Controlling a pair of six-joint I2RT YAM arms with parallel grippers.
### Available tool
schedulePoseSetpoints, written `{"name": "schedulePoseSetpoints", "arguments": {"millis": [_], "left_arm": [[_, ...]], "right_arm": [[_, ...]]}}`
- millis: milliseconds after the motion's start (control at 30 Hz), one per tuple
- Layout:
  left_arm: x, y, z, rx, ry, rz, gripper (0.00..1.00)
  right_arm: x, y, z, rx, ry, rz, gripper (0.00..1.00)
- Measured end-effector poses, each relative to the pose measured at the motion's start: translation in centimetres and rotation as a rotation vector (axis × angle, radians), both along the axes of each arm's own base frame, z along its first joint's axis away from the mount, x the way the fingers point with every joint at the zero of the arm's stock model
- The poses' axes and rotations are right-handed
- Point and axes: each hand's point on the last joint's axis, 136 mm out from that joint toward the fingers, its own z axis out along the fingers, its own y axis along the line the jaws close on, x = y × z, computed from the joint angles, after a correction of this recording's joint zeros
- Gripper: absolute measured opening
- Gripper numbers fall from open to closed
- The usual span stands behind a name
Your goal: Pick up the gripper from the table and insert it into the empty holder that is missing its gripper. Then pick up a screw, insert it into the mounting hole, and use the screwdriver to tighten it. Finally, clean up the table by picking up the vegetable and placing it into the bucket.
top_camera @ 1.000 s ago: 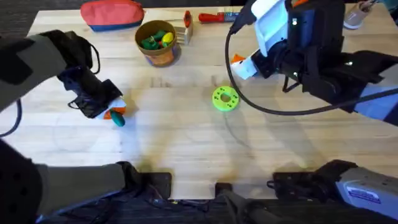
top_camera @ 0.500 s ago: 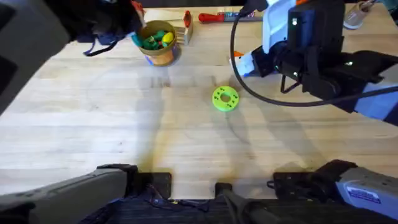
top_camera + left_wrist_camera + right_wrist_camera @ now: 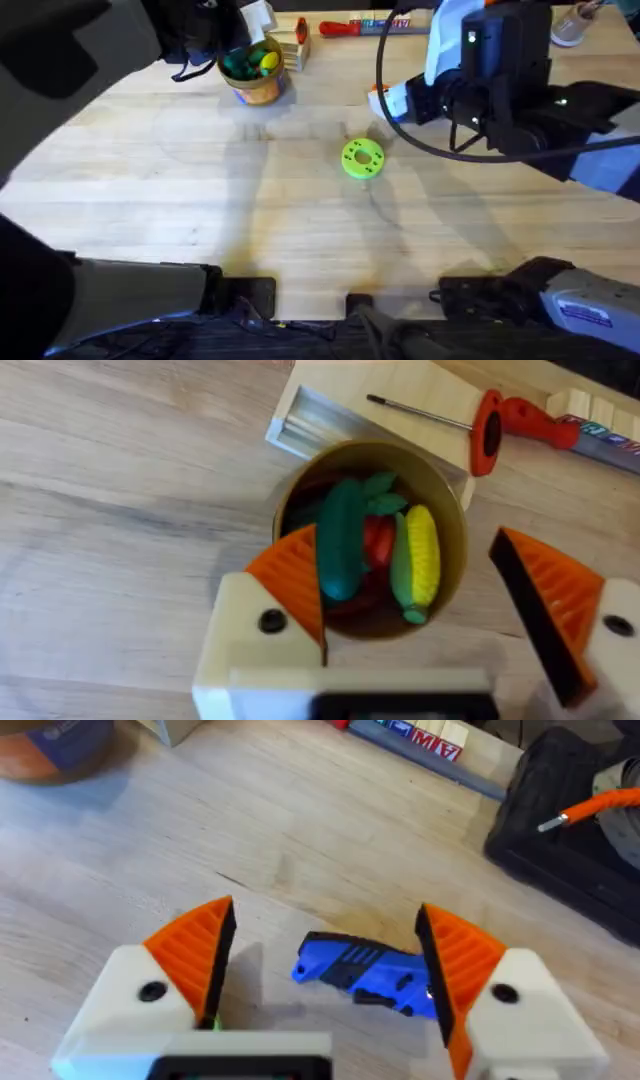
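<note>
**Green vegetable lies in the bucket, and our open fingers hang right over it**

Green and dark, the vegetable sits inside the bucket, next to a toy corn and some red toy pieces. Our left gripper hangs just above the bucket's mouth. Its orange fingers are spread wide and hold nothing. From above, we see the bucket at the far side of the table, close under our left arm.

What could go wrong? We think the biggest worry is a bump. If our left arm goes down or sideways, a finger may hit the bucket's rim and tip it. Then the toys would roll out onto the table. If the fingers close while so low, they may grab the vegetable again and lift it out.

Our right gripper is also spread wide and empty. The blue utility knife lies on the wood between its fingers, not gripped. If this arm drops or swings, it may push the knife and slide it away.

A lime-green ring disc lies alone in the middle of the table. A red-handled tool rests on a pale wooden block just behind the bucket. A wide swing of the left arm may knock it.
</note>
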Motion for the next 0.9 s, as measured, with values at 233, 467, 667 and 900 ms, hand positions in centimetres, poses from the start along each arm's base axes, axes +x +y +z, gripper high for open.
{"name": "schedulePoseSetpoints", "arguments": {"millis": [233, 467, 667, 900], "left_arm": [[-2.1, -0.3, 3.7, 0.007, -0.053, -0.041, 0.988], [-8.8, -2.0, 9.9, 0.059, -0.144, -0.235, 0.988], [-15.8, -3.7, 10.7, 0.119, -0.103, -0.403, 0.988], [-20.8, -3.7, 11.4, 0.175, -0.113, -0.488, 0.987]], "right_arm": [[-1.2, -0.6, 1.9, 0.014, -0.022, -0.001, 0.992], [-6.0, -3.0, 5.7, -0.011, 0.028, -0.002, 0.992], [-10.0, -5.0, 9.2, -0.021, 0.098, -0.019, 0.992], [-12.7, -6.3, 11.8, 0.014, 0.057, -0.028, 0.992]]}}
